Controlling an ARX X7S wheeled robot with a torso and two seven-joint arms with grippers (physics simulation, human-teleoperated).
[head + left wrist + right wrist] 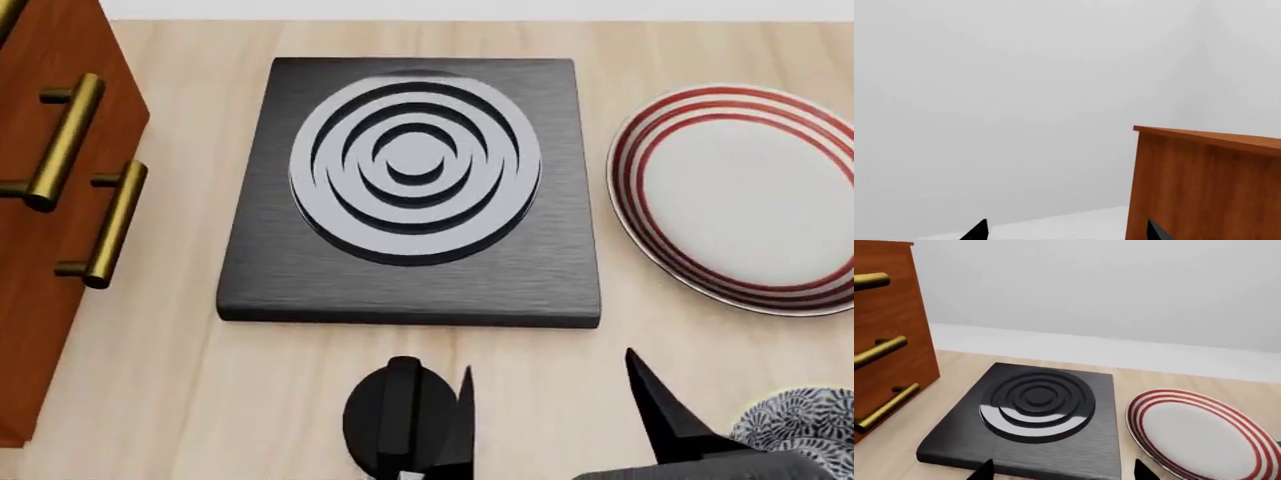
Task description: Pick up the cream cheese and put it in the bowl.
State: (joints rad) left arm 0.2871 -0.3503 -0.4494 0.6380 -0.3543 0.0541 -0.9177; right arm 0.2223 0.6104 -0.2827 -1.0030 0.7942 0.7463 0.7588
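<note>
Right gripper point(547, 400) hovering low over the wooden table point(160, 380), fingers spread wide with nothing between them.

Bowl point(801, 420) only partly seen at the lower right corner of the head view, just below the red-striped plate point(747, 190); cream cheese nowhere in view. Black hotplate point(414, 190) at centre, wooden cabinet point(54, 200) at far left. Left gripper point(1067, 232) showing two parted fingertips, facing the cabinet's side.

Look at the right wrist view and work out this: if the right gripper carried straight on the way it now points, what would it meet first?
Most likely the black stove plate: it lies straight ahead of the right gripper, whose open fingertips frame its near edge. The red-striped plate sits off to one side. Depth is uncertain.
</note>
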